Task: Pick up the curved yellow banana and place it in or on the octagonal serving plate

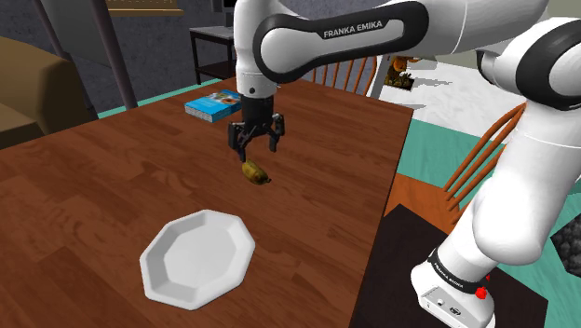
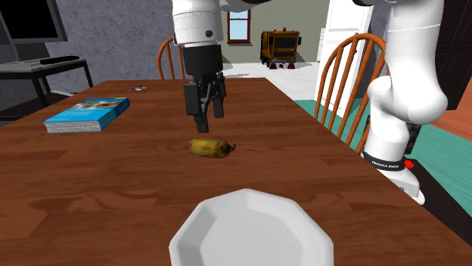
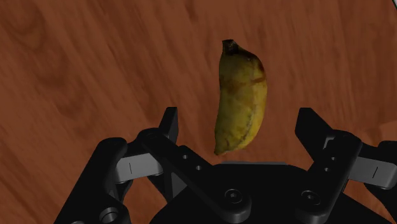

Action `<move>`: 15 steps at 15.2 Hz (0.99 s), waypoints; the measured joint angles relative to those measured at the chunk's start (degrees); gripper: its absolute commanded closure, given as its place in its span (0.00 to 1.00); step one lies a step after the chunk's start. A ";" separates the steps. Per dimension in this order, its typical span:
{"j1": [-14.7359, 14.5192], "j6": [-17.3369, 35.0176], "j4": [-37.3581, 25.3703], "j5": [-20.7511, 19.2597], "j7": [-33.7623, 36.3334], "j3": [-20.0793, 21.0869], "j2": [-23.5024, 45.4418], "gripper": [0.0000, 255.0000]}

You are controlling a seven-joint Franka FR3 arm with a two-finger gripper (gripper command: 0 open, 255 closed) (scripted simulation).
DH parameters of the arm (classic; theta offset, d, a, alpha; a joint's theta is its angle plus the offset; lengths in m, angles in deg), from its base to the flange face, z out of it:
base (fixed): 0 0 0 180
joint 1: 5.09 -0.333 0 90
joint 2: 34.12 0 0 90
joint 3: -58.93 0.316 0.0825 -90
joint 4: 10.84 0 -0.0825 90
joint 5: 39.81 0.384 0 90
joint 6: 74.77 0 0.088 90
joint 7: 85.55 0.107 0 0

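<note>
A short yellow banana (image 1: 254, 172) with brown spots lies on the wooden table (image 1: 112, 177). My black gripper (image 1: 258, 142) hangs open just above it, fingers pointing down. In the second exterior view the gripper (image 2: 206, 112) hovers a little above the banana (image 2: 211, 146). Through the wrist view the banana (image 3: 240, 95) lies below and between the spread fingers (image 3: 168, 124), untouched. The white octagonal plate (image 1: 197, 258) sits nearer the table's front edge, apart from the banana; its rim (image 2: 249, 227) also shows in the second exterior view.
A blue book (image 1: 214, 105) lies at the far side of the table, behind the gripper. Wooden chairs (image 2: 355, 83) stand along the table's edge by my stand (image 1: 438, 270). A dark side table (image 1: 212, 47) stands beyond.
</note>
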 measured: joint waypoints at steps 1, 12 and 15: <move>-0.74 -0.36 -2.38 -0.63 1.34 0.28 2.08 0.00; -2.27 4.05 -2.77 -2.26 3.86 0.46 7.05 0.00; -2.29 4.17 -2.71 -2.28 3.88 0.46 7.10 0.00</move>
